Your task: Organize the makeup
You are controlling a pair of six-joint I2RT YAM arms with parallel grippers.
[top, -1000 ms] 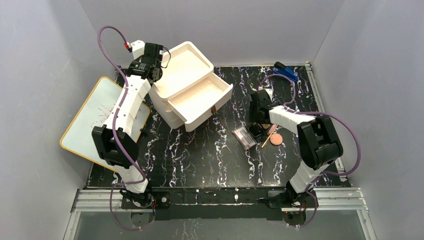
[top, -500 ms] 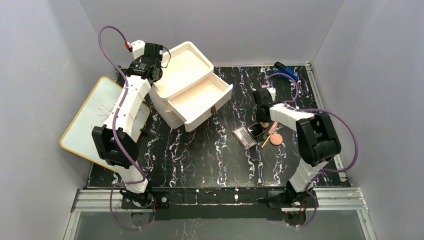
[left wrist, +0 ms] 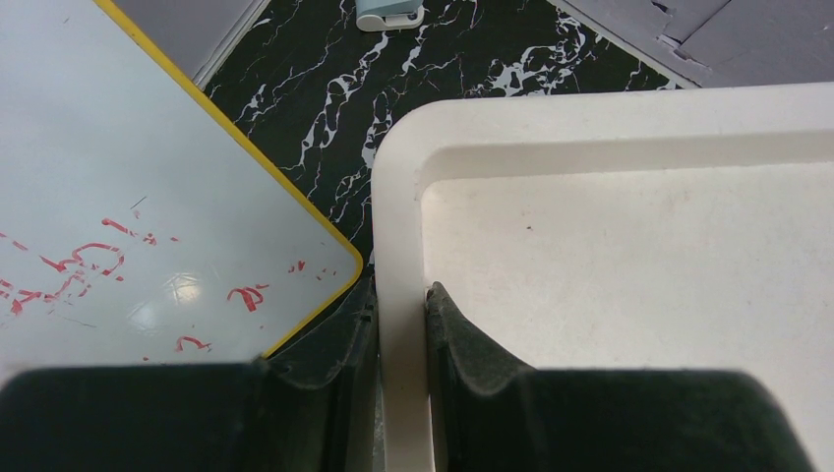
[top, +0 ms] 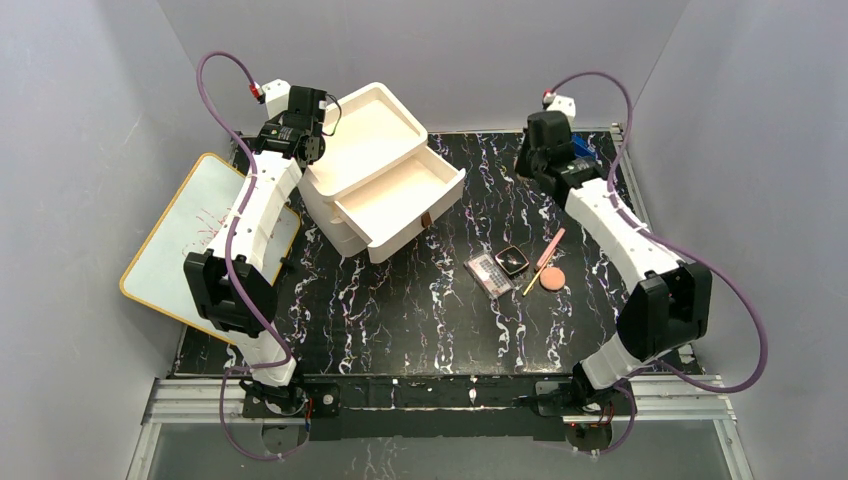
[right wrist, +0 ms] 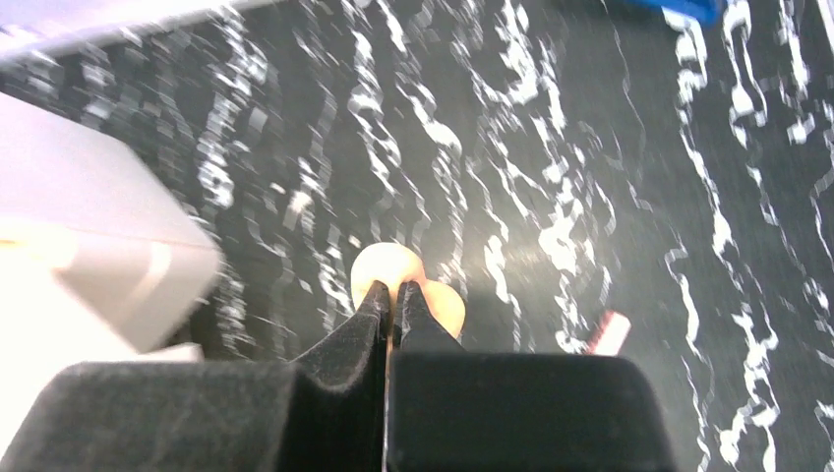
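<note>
My right gripper (right wrist: pixel 396 295) is shut on the tan egg-shaped sponge (right wrist: pixel 388 264), squeezing it, and holds it above the dark marbled table. From above, this gripper (top: pixel 532 160) hangs high at the back, right of the white drawer unit (top: pixel 330 205). The multicolour palette (top: pixel 487 273), black compact (top: pixel 512 261), pink-and-yellow stick (top: pixel 545 258) and salmon puff (top: pixel 551 279) lie together on the table. The drawer (top: pixel 450 192) stands open. My left gripper (left wrist: pixel 400 290) is shut on the rim of the unit's top tray (left wrist: pixel 398 197), at its far left corner (top: pixel 318 152).
A yellow-edged whiteboard (top: pixel 190 240) with red marks lies at the left, partly off the table. A blue stapler-like object (top: pixel 583 148) sits in the back right corner. Grey walls close in the sides and back.
My right gripper has shut on the sponge and risen from the makeup cluster toward the back of the table, uncovering the compact. The left arm has not moved.
</note>
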